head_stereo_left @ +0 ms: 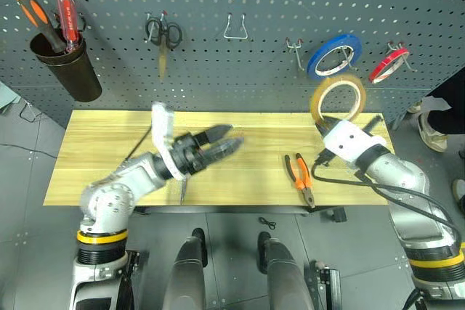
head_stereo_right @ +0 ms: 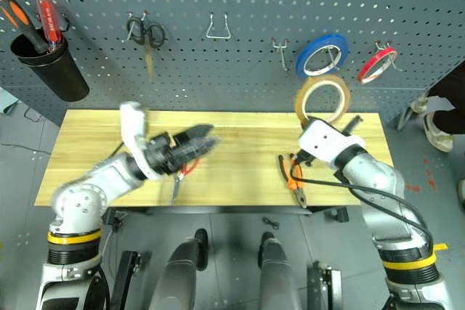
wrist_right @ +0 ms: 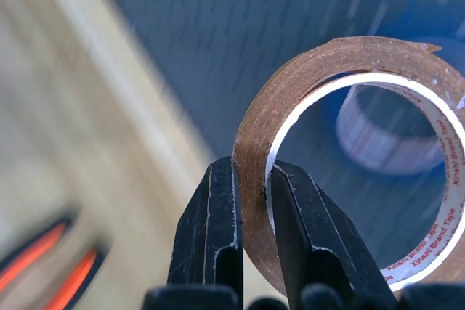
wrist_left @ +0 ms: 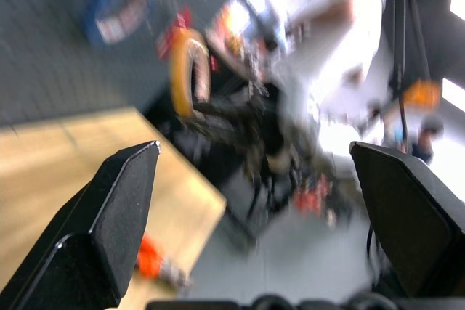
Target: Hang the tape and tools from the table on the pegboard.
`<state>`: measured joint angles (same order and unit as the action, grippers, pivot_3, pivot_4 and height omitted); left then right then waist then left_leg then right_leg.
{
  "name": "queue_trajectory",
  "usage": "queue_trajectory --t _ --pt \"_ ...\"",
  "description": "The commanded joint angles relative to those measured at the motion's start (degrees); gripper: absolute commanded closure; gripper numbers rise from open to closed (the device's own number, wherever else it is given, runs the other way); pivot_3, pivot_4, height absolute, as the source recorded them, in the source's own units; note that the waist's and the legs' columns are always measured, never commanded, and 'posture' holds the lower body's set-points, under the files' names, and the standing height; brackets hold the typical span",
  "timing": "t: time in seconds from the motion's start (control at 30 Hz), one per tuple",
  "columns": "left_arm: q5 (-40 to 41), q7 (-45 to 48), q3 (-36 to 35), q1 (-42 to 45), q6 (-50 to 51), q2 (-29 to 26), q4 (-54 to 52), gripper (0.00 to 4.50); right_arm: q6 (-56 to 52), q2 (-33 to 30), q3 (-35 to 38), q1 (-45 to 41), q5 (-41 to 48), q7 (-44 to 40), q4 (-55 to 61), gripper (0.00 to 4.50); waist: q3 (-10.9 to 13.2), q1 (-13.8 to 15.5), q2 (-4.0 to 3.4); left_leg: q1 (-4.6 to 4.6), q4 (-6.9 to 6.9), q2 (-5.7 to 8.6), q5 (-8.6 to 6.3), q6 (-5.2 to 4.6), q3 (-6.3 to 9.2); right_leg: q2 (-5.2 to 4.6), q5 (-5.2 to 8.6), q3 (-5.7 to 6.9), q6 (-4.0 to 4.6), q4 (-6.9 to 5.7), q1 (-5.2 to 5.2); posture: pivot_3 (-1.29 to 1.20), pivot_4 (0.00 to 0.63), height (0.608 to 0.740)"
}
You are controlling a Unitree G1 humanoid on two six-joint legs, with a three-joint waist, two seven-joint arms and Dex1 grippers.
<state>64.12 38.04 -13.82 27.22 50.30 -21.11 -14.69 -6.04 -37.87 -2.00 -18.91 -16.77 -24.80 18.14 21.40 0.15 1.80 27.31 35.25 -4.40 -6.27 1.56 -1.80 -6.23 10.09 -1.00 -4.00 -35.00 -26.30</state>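
The right hand (wrist_right: 251, 201) is raised off the bench (head_stereo_left: 102, 150) toward the pegboard (head_stereo_left: 240, 70), its forearm reaching up and inward from the right, and its two fingers are clamped on the wall of the tape (head_stereo_left: 338, 99), one inside the ring and one outside. The tape stands upright on edge above that hand, in front of the board and just below the blue roll (head_stereo_left: 334, 54); a red roll (head_stereo_left: 389, 64) hangs on a hook up and to the right of it. The pliers (head_stereo_left: 300, 178) lie flat on the bench just left of and below the right hand, handles toward the board. The left hand (head_stereo_left: 221, 144) is lifted over the middle of the bench, pointing right toward the other hand, its forearm running back down to the left; its fingers stand wide apart with nothing between them. Red scissors (head_stereo_right: 187, 168) lie on the bench under that hand, mostly hidden by it, with a blade tip (head_stereo_left: 182, 194) showing below the wrist near the bench's front edge. The slim dark line just behind the left forearm is the arm's own cable. Up and left of the left hand a black cup (head_stereo_left: 69, 67) hangs on the board and holds two screwdrivers, one orange-black (head_stereo_left: 40, 16) and one red (head_stereo_left: 67, 19), handles up. Small black scissors (head_stereo_left: 163, 34) hang on a hook above the left hand
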Motion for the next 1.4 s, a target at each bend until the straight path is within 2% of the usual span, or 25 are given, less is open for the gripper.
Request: queue_trajectory --t 0.03,0.2,0.33,0.4,0.53,0.63,0.7,0.83,0.93,1.03,1.13,1.33,1.4 --pt "8.33 -5.27 -4.99 2.85 0.95 0.21 0.61 0.0 4.93 2.3 -2.6 -5.38 -2.06 2.23 -0.45 4.24 -0.02 0.02 0.03 0.0 0.03 0.0 0.01 -0.01 0.0 0.0 0.01 -0.01 0.02 0.01 0.01 0.07 0.315 0.74" --pt "9.47 -7.06 -5.47 4.48 0.52 -0.49 2.02 0.0 9.35 4.66 -4.24 -14.36 -2.07 3.38 -12.8 4.24 -0.12 0.75 0.1 0.05 0.04 0.06 0.07 -0.05 0.07 0.0 -0.03 -0.01 0.0 0.0 0.05 0.09 0.313 0.74" --pt "9.5 -7.48 -5.06 4.42 0.31 -0.61 1.68 0.0 9.46 5.93 -4.07 -17.09 -0.8 2.6 -18.46 4.24 -0.13 1.18 0.11 0.13 0.01 0.09 0.09 -0.03 0.09 0.0 -0.02 0.03 0.0 0.04 0.05 0.11 0.316 0.74" --pt "10.03 -8.06 -5.1 4.26 0.39 -0.52 1.03 0.0 8.46 6.87 -3.52 -17.88 0.49 2.06 -20.81 3.21 -0.15 1.24 0.14 0.12 -0.04 0.09 0.09 -0.03 0.1 0.0 -0.02 0.04 0.0 0.04 0.05 0.11 0.316 0.74" --pt "12.34 -9.62 -6.19 4.75 0.15 -0.44 0.89 0.0 8.17 7.13 -3.04 -17.58 1.28 1.57 -21.1 1.8 -0.15 1.35 0.14 0.11 -0.05 0.09 0.12 0.02 0.11 0.0 -0.02 0.05 0.0 0.01 0.03 0.12 0.323 0.74" --pt "14.6 -11.03 -6.63 4.74 0.07 -0.23 0.86 0.0 7.1 6.25 -2.19 -11.87 2.01 0.31 -16.28 0.81 -0.15 1.61 0.14 0.1 -0.05 0.08 0.13 0.03 0.13 0.0 -0.02 0.06 0.0 -0.01 0.04 0.11 0.323 0.74" --pt "12.64 -9.75 -5.04 2.85 0.42 -1.35 -0.3 0.0 5.85 5.71 -1.51 -6.67 2.62 -0.81 -12.23 0.08 -0.16 2.11 0.16 0.09 -0.09 0.08 0.12 0.03 0.13 0.0 -0.01 0.07 0.0 0.0 0.05 0.1 0.332 0.74" --pt "3.06 -2.95 1.05 -3.38 -0.6 -6.88 -3.43 0.0 -3.04 5.52 0.39 2.25 6.07 -4.45 -5.45 0.03 -0.16 2.2 0.15 0.1 -0.13 0.09 0.12 0.04 0.13 -0.01 0.0 0.05 0.0 0.03 0.04 0.1 0.346 0.74" --pt "-4.05 4.06 5.22 -9.04 -3.05 -12.28 -4.61 0.0 -19.59 6.35 1.81 6.06 10.7 -8.2 -1.03 0.03 -0.16 1.92 0.15 0.06 -0.16 0.07 0.13 0.08 0.13 0.0 0.02 0.06 0.06 -0.01 0.01 0.1 0.358 0.74" --pt "-10.58 11.44 9.72 -13.54 -6.25 -17.82 -6.71 0.0 -39.8 8.19 3.11 5.65 16.81 -10.55 2.01 0.03 -0.16 1.71 0.15 -0.03 -0.23 -0.03 0.05 0.23 0.13 0.04 0.15 0.07 0.65 -0.04 -0.05 0.09 0.369 0.74" --pt "-11.83 14.03 10.21 -14.45 -7.12 -19.44 -7.25 0.0 -51.66 9.57 4.04 1.56 18.68 -8.86 0.18 0.03 -0.16 1.87 0.14 -0.01 -0.28 -0.08 -0.13 0.51 0.12 0.05 0.06 0.13 0.87 -0.03 -0.12 0.1 0.377 0.74" --pt "-10.63 14.44 8.74 -14.31 -5.87 -19.59 -8.25 0.0 -58.02 9.29 3.09 -4.18 19.32 -6.15 -6.12 0.03 -0.16 2.26 0.14 0.05 -0.29 -0.08 -0.11 0.49 0.12 0.04 0.06 0.13 0.91 0.02 -0.16 0.11 0.387 0.74" --pt "-10.22 14.46 8.49 -15.03 -5.56 -19.78 -9.41 0.0 -59.93 9.78 3.49 -5.92 19.69 -5.12 -8.9 0.03 -0.15 2.28 0.14 0.08 -0.29 -0.08 0.09 0.16 0.12 0.04 0.18 0.13 0.86 0.0 -0.16 0.12 0.389 0.74"
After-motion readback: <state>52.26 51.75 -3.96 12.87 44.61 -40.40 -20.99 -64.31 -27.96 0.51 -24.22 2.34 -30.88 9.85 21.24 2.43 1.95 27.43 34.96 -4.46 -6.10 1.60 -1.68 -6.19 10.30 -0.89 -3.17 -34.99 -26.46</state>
